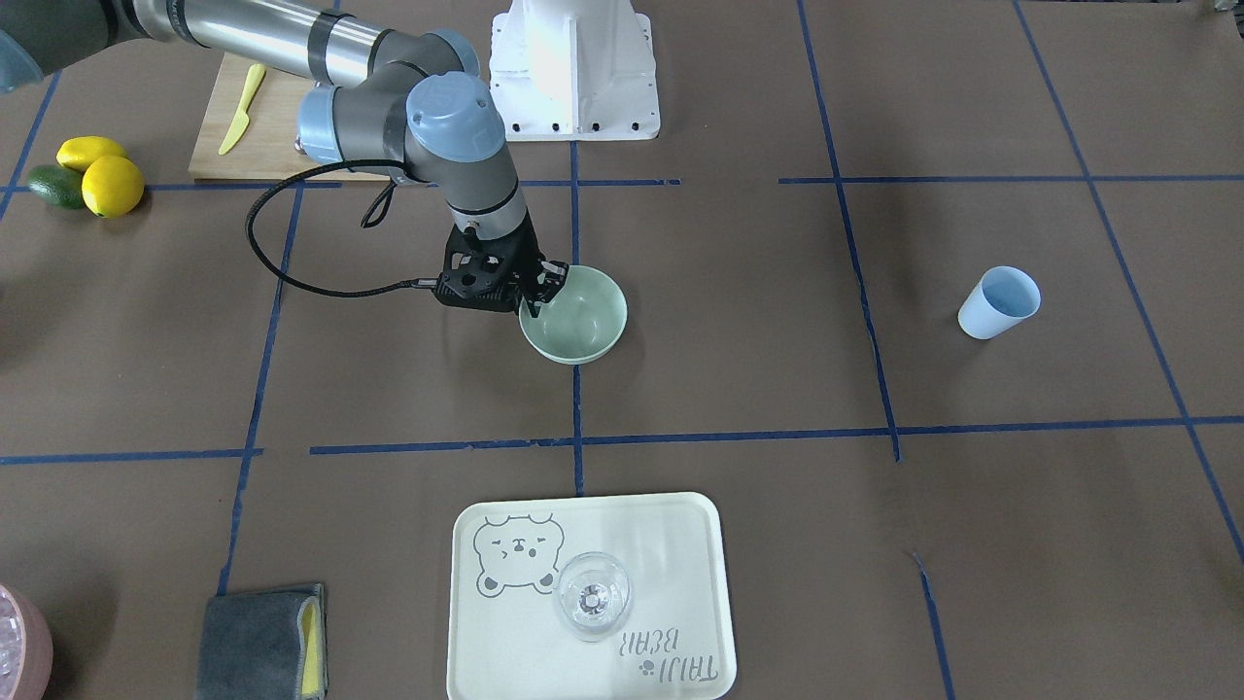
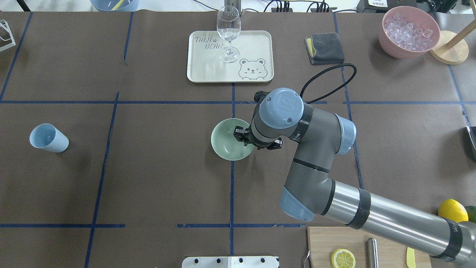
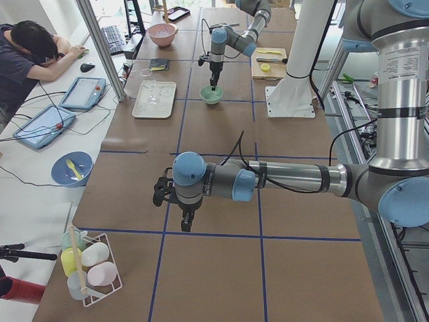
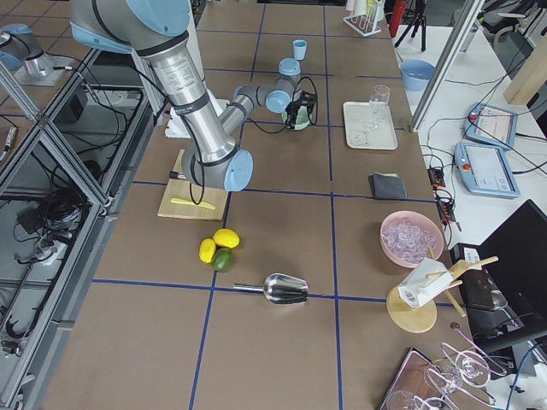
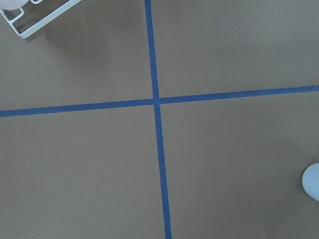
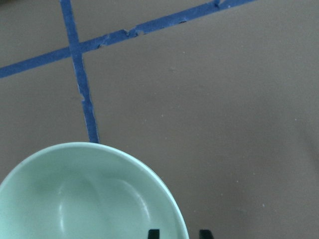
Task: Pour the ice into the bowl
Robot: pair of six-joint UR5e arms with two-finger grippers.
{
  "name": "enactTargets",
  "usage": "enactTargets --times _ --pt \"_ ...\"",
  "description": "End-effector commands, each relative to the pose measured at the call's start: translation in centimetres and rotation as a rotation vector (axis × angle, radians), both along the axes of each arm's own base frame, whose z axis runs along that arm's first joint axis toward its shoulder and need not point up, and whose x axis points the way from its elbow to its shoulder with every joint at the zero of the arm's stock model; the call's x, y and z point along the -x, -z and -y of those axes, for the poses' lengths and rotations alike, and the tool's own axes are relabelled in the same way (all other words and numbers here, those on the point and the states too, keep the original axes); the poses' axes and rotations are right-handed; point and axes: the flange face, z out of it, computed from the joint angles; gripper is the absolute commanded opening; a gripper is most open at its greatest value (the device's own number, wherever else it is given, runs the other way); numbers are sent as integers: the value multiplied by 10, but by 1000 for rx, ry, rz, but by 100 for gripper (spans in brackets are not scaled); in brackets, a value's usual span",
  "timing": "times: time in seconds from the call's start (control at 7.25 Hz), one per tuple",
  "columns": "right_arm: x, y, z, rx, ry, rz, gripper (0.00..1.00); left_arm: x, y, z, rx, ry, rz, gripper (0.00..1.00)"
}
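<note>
The pale mint-green bowl [image 1: 580, 326] [image 2: 226, 144] stands empty on the table's centre line. My right gripper [image 1: 536, 303] [image 2: 242, 140] hangs over its rim. In the right wrist view the bowl [image 6: 84, 199] fills the lower left, and the two fingertips [image 6: 153, 233] straddle the rim with gaps on both sides, so the gripper is open. The ice [image 2: 407, 28] [image 4: 410, 235] lies heaped in a pink container, far from the bowl. My left gripper [image 3: 186, 225] hovers over bare table; I cannot tell whether it is open or shut.
A light blue cup [image 1: 999, 303] [image 2: 48, 137] stands on the robot's left side. A cream tray [image 2: 260, 41] holds a clear wine glass [image 2: 228, 33]. A grey cloth [image 2: 324, 48], a metal scoop [image 4: 286, 289], lemons [image 1: 102, 175] and a cutting board [image 1: 209, 146] lie around.
</note>
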Motion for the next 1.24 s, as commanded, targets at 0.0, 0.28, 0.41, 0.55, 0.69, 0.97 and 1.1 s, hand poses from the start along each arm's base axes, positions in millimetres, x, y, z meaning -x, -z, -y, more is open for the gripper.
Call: enactTargets --times 0.0,0.28,0.41,0.55,0.69,0.97,1.1 --pt "-19 8 14 -8 -24 14 100 0 0 0 0 0 0 100" --pt "-80 8 57 -38 -4 -38 100 0 0 0 3 0 0 100" --pt "-132 17 78 -62 35 -74 100 0 -1 0 6 0 0 100" --pt "-193 0 90 -94 73 -94 100 0 -2 -1 12 1 0 100" --pt "-242 -28 92 -138 126 -102 100 0 -2 -1 12 1 0 100" --pt "-332 -106 104 -221 241 -149 100 -3 3 3 4 -1 -1 100" --pt "-385 -155 105 -270 308 -187 100 -8 7 6 -3 -11 0 100"
